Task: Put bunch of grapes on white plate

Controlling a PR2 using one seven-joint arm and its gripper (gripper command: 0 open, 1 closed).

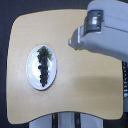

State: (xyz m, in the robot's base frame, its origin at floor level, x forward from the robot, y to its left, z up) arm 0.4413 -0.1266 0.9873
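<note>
The bunch of grapes (43, 64), a dark purple-black elongated cluster, lies lengthwise on the white plate (33, 70), which sits on the wooden table toward the exterior view's left. The robot arm (102, 30) reaches in from the upper right, well apart from the plate. Its grey gripper end (75, 40) points toward the table's middle; the fingers are too blurred to tell whether they are open or shut. Nothing shows held in it.
The light wooden table (85, 85) has rounded corners and dark floor around it. A white base structure (65, 120) shows below the table's near edge.
</note>
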